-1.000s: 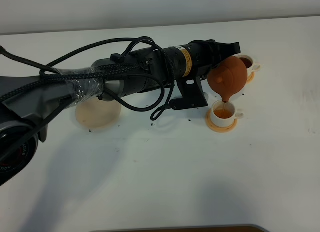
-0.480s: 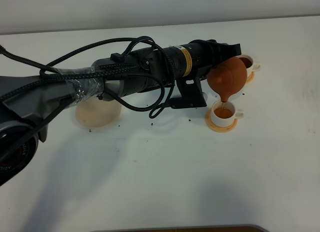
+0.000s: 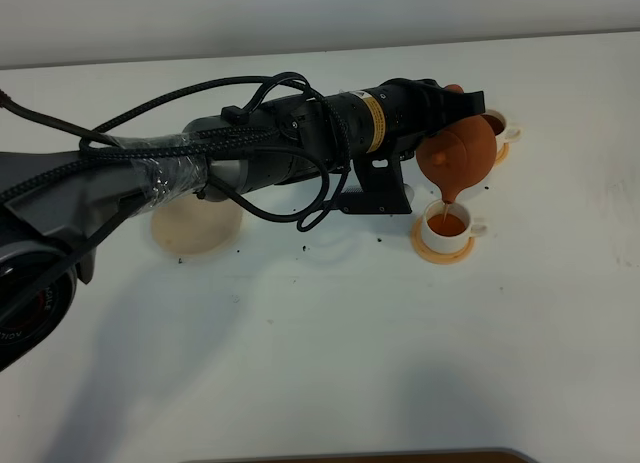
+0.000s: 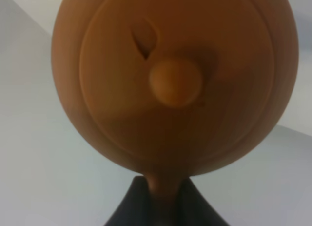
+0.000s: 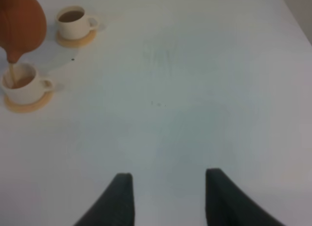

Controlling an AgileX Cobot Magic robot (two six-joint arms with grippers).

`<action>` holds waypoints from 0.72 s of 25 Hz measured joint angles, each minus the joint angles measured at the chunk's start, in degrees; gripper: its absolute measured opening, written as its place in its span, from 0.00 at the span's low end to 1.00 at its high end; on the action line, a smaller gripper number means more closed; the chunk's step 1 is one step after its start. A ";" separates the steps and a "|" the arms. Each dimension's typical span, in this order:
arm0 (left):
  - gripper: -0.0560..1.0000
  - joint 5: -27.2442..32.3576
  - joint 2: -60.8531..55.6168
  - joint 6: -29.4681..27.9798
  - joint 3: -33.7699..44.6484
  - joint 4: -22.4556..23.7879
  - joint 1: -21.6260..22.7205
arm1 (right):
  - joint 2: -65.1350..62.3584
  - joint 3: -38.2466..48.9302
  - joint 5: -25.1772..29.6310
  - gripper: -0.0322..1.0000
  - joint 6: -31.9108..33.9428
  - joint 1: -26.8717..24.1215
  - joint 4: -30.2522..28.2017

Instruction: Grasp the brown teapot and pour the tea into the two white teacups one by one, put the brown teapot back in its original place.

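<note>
The brown teapot (image 3: 464, 153) hangs tipped spout-down over the nearer white teacup (image 3: 447, 222), and a thin stream of tea runs into it. My left gripper (image 3: 457, 96) is shut on the teapot's handle; in the left wrist view the lidded teapot (image 4: 175, 79) fills the frame above the dark fingers (image 4: 127, 211). The farther teacup (image 3: 496, 126) holds dark tea. The pale beige saucer (image 3: 195, 226) lies bare to the left. The right wrist view shows the teapot (image 5: 19, 21), both cups (image 5: 22, 84) (image 5: 73, 18), and my right gripper (image 5: 165, 187) open over bare table.
Each cup rests on a small orange-tan coaster (image 3: 443, 250) (image 3: 501, 152). The left arm with its black cables (image 3: 260, 153) stretches across the table's left and middle. Small dark specks dot the white table (image 3: 330, 333) around the saucer and cups.
The teapot has barely moved while staying tipped over the nearer cup. The stream keeps running. The arm's place is otherwise the same.
</note>
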 joint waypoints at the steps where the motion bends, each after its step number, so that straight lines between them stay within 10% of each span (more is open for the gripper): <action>1: 0.19 -0.06 0.00 0.12 0.00 0.00 0.00 | 0.00 0.00 0.00 0.40 0.00 0.00 0.00; 18: 0.19 -2.50 0.00 8.13 0.00 -5.77 0.00 | 0.00 0.00 0.00 0.40 0.00 0.00 0.00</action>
